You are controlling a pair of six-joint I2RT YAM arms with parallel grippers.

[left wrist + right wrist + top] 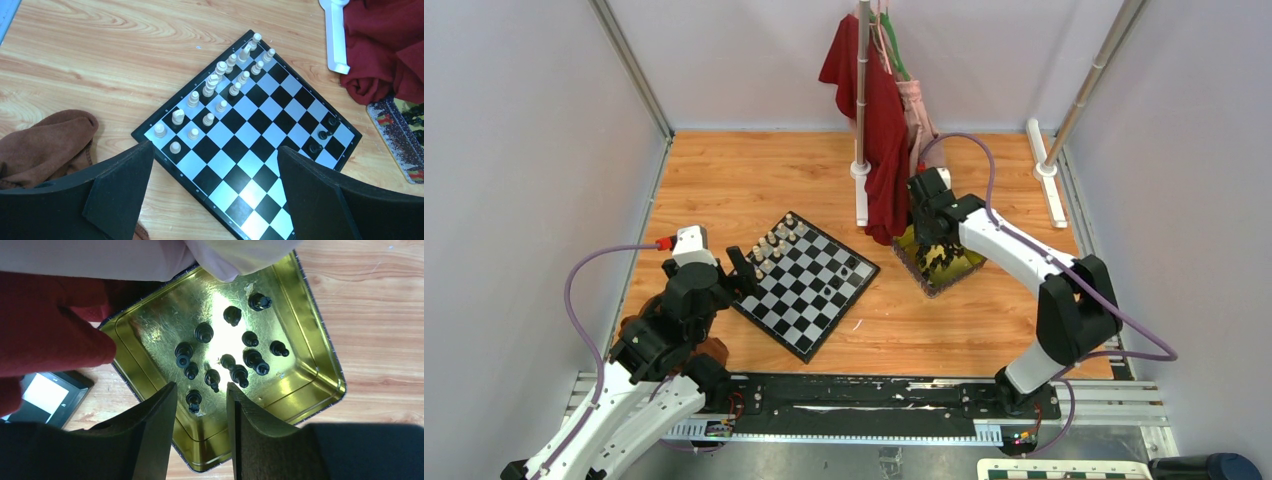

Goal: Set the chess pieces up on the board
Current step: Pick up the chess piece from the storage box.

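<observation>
The board [806, 284] lies turned like a diamond on the wooden table. Cream pieces [220, 82] stand in two rows along its far-left edge, and three black pieces [322, 135] stand near its right corner. My left gripper [215, 165] is open and empty above the board's near-left edge. My right gripper [200, 390] is open and empty, hovering over a gold tray [310, 365] that holds several black pieces [227, 352]. One black piece [193, 400] lies just ahead of the gap between its fingers.
A red cloth [879, 130] and a pink one hang from a white stand [861, 175] behind the board, draping over the tray's far edge [50, 325]. A brown cloth [47, 142] lies left of the board. A second white stand foot [1046, 175] is at back right.
</observation>
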